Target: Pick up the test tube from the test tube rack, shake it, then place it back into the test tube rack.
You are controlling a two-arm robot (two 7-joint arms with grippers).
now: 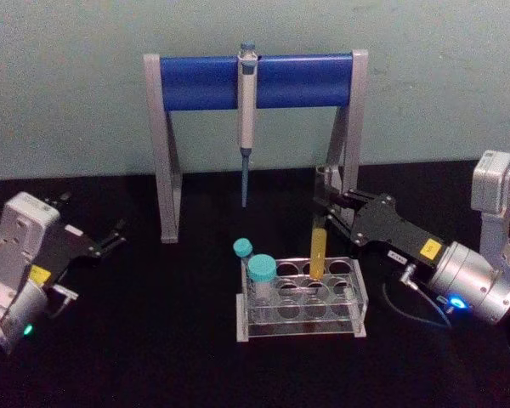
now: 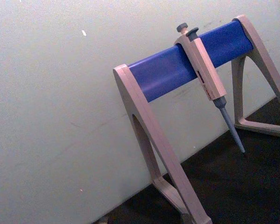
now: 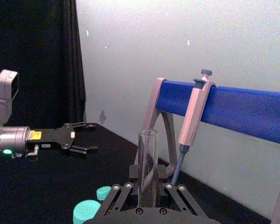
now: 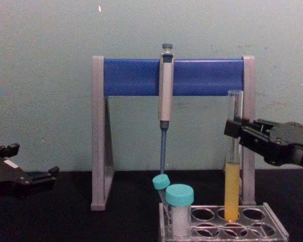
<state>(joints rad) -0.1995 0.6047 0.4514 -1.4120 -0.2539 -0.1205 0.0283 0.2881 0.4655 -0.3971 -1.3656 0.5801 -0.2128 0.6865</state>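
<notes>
Right gripper (image 1: 324, 211) is clamping the test tube (image 1: 320, 253), upright in the test tube rack (image 1: 348, 327). Left gripper (image 1: 112, 238) is idling wide open at the rack's nine o'clock.

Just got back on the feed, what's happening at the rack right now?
The right gripper is clamped on the upper part of the test tube, holding it upright with its lower end at a back-row hole of the test tube rack. The left gripper sits open off to the left, idle.

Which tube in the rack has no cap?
The tall test tube with yellow liquid, at the right end effector; the two short vials carry teal caps.
</notes>
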